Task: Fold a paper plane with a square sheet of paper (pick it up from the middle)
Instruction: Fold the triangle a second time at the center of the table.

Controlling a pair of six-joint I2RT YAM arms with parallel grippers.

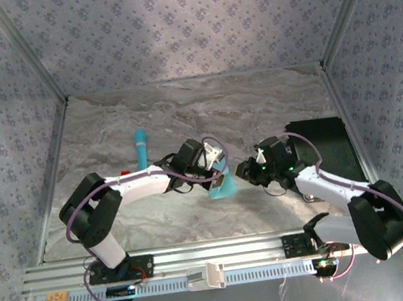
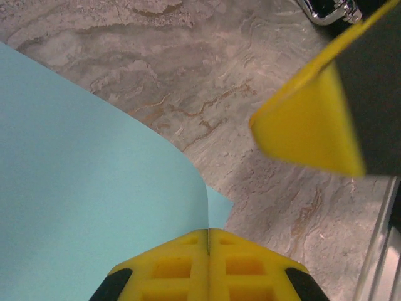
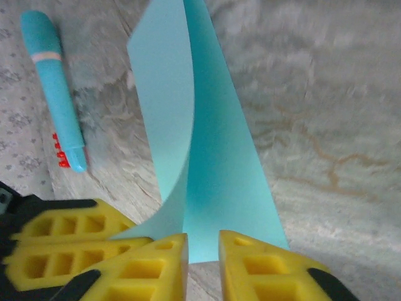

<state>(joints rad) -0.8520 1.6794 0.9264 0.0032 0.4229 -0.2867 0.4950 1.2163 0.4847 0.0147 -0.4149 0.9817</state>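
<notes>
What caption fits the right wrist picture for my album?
Left pincer pinches the curled blue paper; right pincer open at its edge, turquoise pen nearby.

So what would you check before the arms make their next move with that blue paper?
1. Left gripper clamped on the square sheet of paper: ok, jaws shut on it.
2. Right gripper clamped on the sheet: not ok, jaws stand slightly apart at its edge.
3. Sharp crease made: cannot tell; the sheet curves over.
4. Turquoise pen clear of the sheet: ok, lying apart on the table.
</notes>
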